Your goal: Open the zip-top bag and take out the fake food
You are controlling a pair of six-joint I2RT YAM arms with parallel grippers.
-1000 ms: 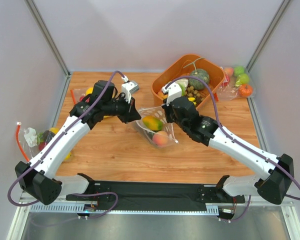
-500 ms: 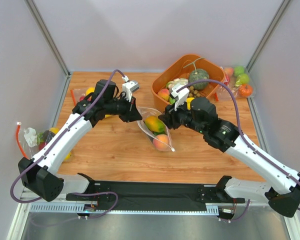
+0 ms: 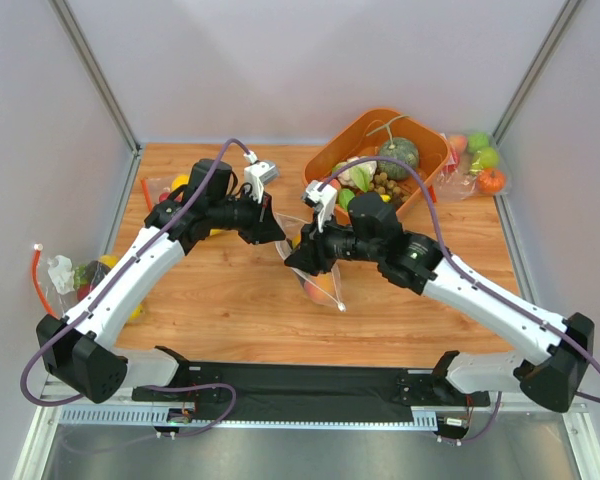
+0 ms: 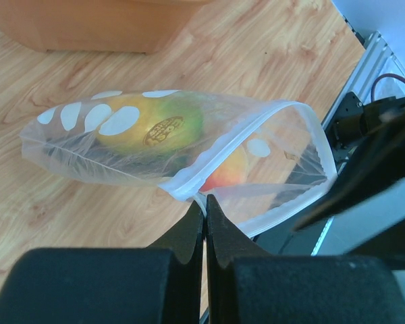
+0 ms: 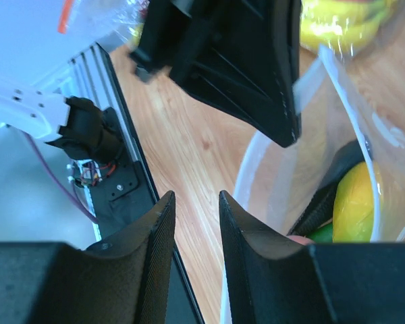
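Note:
The dotted zip-top bag [image 3: 332, 296] lies mid-table with its mouth open [image 4: 283, 155]. My left gripper [image 3: 273, 230] is shut on the bag's white zip strip [image 4: 205, 202]. Inside the bag are the mango [image 4: 155, 125] and the peach [image 4: 226, 172]. My right gripper [image 3: 295, 258] hovers over the bag and hides most of it from above; only the peach [image 3: 322, 289] shows. Its jaws are open and empty [image 5: 196, 199], just beside the bag's rim [image 5: 256, 162]. The mango [image 5: 358, 202] and a dark piece [image 5: 327, 185] show inside.
An orange basket [image 3: 330, 165] with the grey-green pumpkin [image 3: 400, 152] stands behind the bag. Plain bags of fruit lie at the far right [image 3: 475, 165] and by the left wall [image 3: 80, 275]. A black rail [image 3: 310, 385] runs along the near edge.
My right gripper has swung left from the bag's right side to over its mouth, and now covers the mango. My left gripper has kept its hold on the strip.

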